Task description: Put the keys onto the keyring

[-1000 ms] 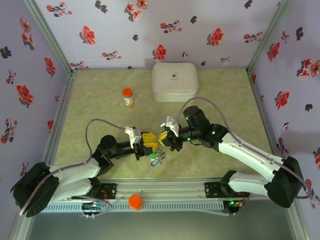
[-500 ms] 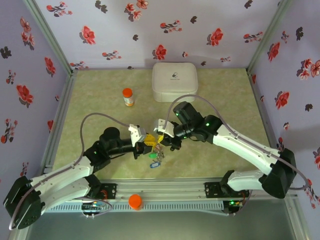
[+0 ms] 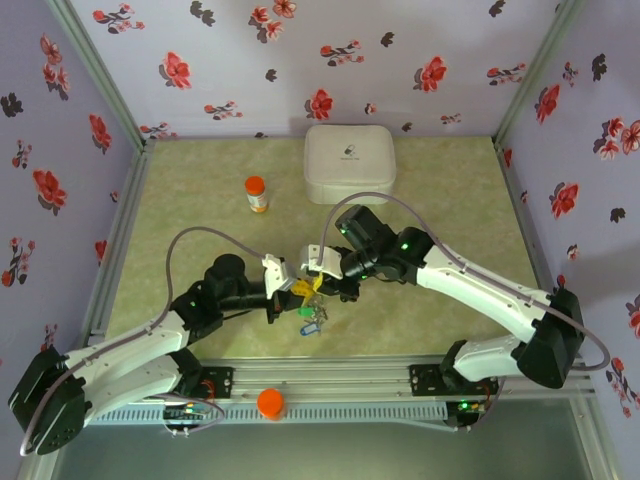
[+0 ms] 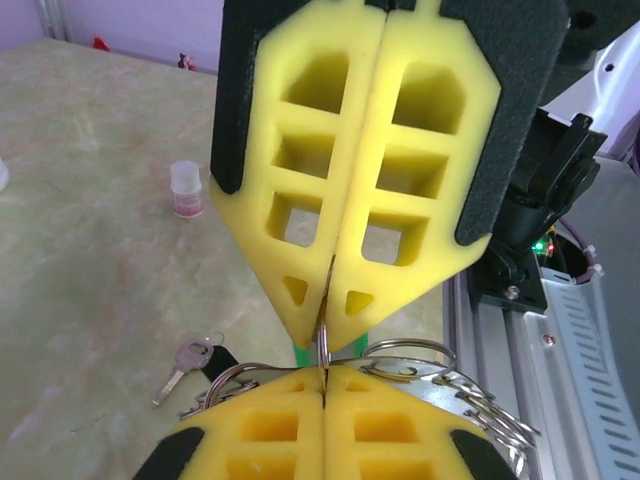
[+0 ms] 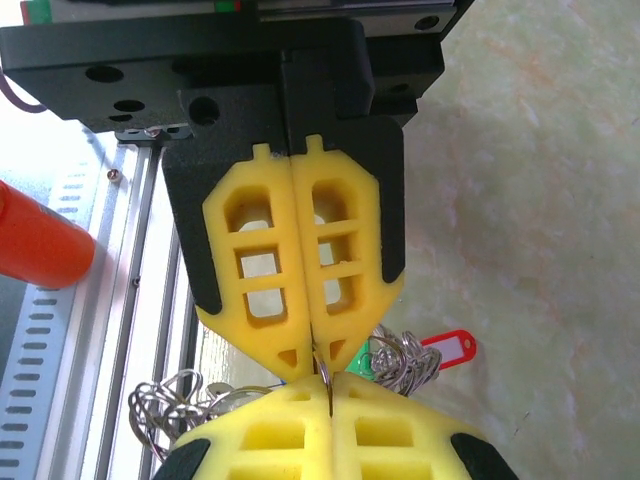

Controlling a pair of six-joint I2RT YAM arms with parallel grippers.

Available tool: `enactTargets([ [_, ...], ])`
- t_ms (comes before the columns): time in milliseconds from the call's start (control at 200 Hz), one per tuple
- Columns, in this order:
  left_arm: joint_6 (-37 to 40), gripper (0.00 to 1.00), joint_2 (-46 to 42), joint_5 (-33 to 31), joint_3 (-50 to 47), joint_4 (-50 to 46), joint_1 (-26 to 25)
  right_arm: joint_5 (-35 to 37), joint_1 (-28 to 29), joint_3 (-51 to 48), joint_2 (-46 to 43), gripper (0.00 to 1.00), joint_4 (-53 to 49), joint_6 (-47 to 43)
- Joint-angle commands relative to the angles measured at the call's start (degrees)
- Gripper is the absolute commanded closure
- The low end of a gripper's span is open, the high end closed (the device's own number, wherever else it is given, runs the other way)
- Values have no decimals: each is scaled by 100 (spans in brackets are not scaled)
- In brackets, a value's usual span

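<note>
The left fingers (image 4: 262, 430) are pressed together on the thin wire of the keyring (image 4: 324, 345). They meet tip to tip with the right fingers (image 5: 262, 435), which are clamped on the same wire. Small key loops (image 4: 410, 352) bunch just under the tips. A key (image 4: 183, 362) with a dark tag lies on the counter (image 4: 90, 260) just beside them, and a red tag (image 5: 447, 350) lies near.
</note>
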Motion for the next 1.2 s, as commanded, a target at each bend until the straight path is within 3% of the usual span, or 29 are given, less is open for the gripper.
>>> enactTargets([
  [0, -72, 100, -60, 130, -24, 629, -18, -405, -11, -33, -171, 92, 336, 144],
  [90, -165, 100, -61, 137, -210, 1050, -18, -887, -374, -419, -501, 67, 1049, 747],
  [200, -428, 100, -48, 101, -500, 1713, -14, -897, -542, -914, -887, 60, 1601, 1175],
  [675, -810, 100, 191, -109, -1035, 3075, -9, -837, -351, -1475, -912, 60, 2109, 1670],
  [765, -894, 100, 181, -231, -1049, 3080, -9, -371, -315, -1552, -1040, 60, 2208, 1666],
  [890, -1089, 100, 178, -721, -1023, 2823, -10, 1248, 11, -1699, -1427, 56, 2345, 1363],
  [1195, -1212, 100, 323, -765, -979, 2919, -9, 1815, 318, -2346, -1974, 60, 3026, 782],
])
